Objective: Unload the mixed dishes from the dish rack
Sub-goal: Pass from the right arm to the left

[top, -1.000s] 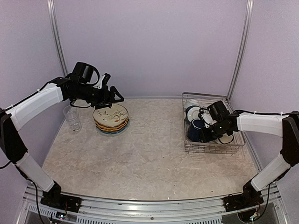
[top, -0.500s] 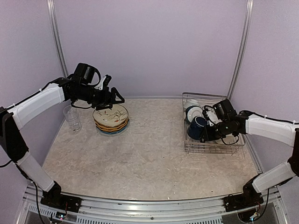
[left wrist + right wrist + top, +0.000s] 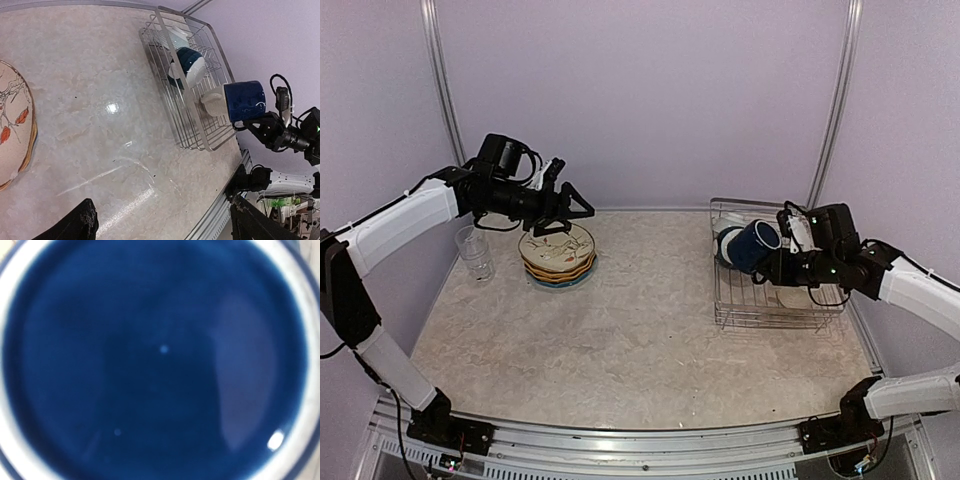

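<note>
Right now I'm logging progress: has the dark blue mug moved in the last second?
Yes. The dark blue mug, in the right gripper, has lifted from low inside the dish rack towards its far-left corner.

glossy dark blue mug (image 3: 753,245), wire rack (image 3: 760,300)

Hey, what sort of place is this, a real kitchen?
Probably a robot test booth, not a kitchen: plain lilac walls on metal posts, two arms bolted to a rail, and only a dish rack, plates and a glass tumbler on the table.

One each: tumbler (image 3: 475,252), blue mug (image 3: 245,101), cream mug (image 3: 214,103), bowl (image 3: 188,64), rack (image 3: 770,316); plates (image 3: 558,256) maybe three.
</note>
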`<action>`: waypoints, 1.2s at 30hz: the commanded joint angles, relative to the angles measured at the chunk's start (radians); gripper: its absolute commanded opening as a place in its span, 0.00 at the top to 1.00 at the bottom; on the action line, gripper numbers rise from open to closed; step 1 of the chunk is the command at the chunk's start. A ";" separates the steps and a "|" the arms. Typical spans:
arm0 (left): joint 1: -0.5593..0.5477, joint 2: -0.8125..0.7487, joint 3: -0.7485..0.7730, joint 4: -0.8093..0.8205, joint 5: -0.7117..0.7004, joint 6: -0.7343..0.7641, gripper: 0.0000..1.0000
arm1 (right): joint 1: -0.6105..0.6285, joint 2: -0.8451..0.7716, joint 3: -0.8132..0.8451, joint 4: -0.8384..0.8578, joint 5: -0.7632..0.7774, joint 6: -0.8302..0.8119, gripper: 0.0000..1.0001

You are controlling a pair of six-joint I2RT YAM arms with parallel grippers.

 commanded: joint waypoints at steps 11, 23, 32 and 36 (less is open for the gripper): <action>0.009 0.014 -0.146 0.444 0.502 -0.268 0.10 | 0.163 0.192 0.085 0.762 -0.249 0.141 1.00; 0.022 0.012 -0.220 0.684 0.592 -0.444 0.18 | 0.331 0.523 0.330 0.982 -0.338 0.210 1.00; 0.037 0.007 -0.230 0.727 0.611 -0.472 0.36 | 0.382 0.675 0.381 1.152 -0.397 0.288 1.00; 0.050 0.010 -0.241 0.786 0.633 -0.511 0.50 | 0.394 0.713 0.368 1.245 -0.389 0.295 1.00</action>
